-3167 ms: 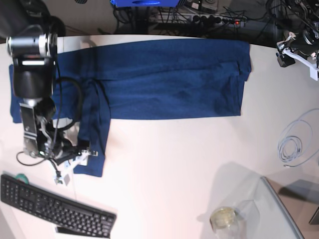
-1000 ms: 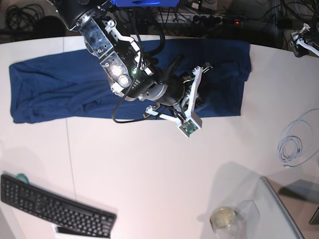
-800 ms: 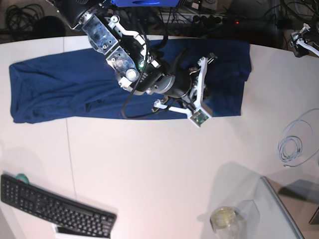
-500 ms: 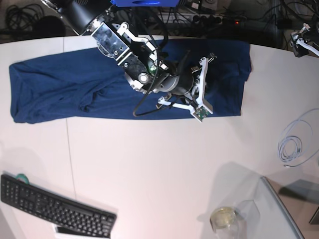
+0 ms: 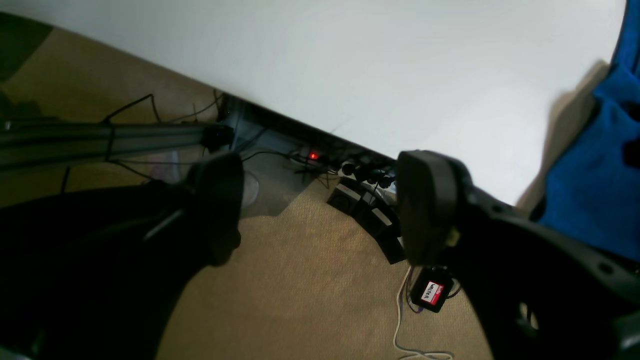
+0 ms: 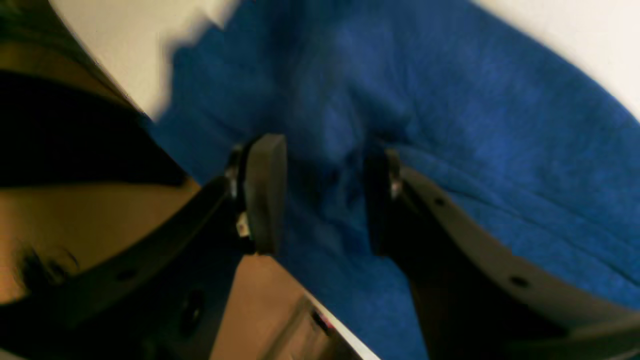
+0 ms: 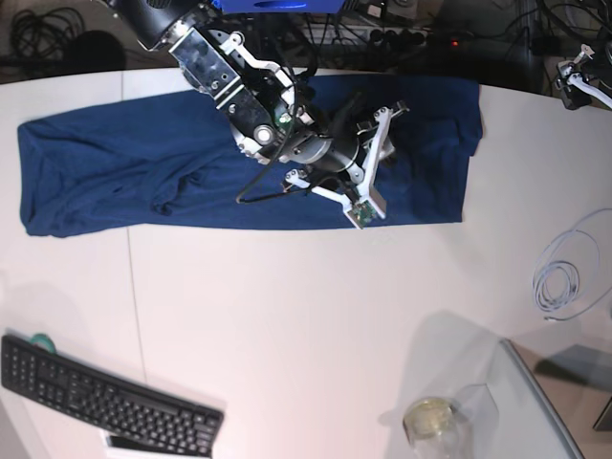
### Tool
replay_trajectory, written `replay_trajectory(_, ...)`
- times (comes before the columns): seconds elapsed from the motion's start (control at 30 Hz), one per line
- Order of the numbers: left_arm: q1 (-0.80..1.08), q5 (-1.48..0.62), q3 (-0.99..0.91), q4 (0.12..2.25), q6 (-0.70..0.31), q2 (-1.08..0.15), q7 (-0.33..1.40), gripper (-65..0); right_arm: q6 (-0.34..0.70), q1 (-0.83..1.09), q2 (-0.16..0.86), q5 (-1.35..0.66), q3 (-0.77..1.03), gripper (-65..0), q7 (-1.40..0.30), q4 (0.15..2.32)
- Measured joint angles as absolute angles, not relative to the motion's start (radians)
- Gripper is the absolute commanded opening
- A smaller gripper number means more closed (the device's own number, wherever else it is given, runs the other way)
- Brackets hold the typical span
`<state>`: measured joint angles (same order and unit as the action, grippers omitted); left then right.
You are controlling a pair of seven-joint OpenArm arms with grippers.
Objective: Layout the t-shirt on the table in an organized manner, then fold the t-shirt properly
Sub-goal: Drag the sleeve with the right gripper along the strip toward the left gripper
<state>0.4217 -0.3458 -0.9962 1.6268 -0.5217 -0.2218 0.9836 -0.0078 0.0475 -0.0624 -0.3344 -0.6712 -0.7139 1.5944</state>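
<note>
The navy t-shirt lies as a long band across the far half of the white table. My right gripper hangs over the shirt's right-hand part. In the right wrist view my right gripper has its jaws apart, and rumpled t-shirt cloth fills the view just beyond them. My left gripper sits at the table's far right corner. In the left wrist view my left gripper is open and empty over the floor, with the t-shirt at the frame's right edge.
A black keyboard lies at the front left. A coiled white cable rests at the right edge. A glass panel and a small round jar stand at the front right. Power strips and cables lie on the floor.
The shirt part that hung toward the front left now lies up in the band. My right gripper, wider open a second ago, has partly closed its jaws over the shirt's right side. The left arm is still.
</note>
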Motion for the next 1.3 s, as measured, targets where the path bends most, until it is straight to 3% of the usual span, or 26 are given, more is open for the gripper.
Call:
replay_trajectory(0.17,0.421,-0.346,-0.996,1.626,-0.522,-0.222,0.983,-20.1,-0.014,0.000,-0.099,-0.362,-0.538,-40.5,-0.693,1.515)
replay_trajectory(0.43,0.422,-0.346,-0.995,1.625,-0.522,-0.222,0.984,-20.1,-0.011,-0.150,-0.094,-0.614,-0.567,-40.5,-0.689,1.168)
replay_trajectory(1.13,0.421,-0.349,-0.997,1.551,-0.522,-0.222,0.983,-20.1,-0.014,-0.155,-0.113,-0.625,-0.657,-41.4,-0.633,1.127)
replay_trajectory(1.2,0.421,-0.348,-0.997,1.551,-0.522,-0.222,0.983,-20.1,-0.014,-0.154,-0.113,-0.626,-0.659,-44.4,-0.605,1.127)
replay_trajectory(1.3,0.421,-0.349,-0.997,1.551,-0.522,-0.222,0.983,-20.1,-0.014,-0.154,-0.114,-0.627,-0.659,-59.1,-0.593,1.126)
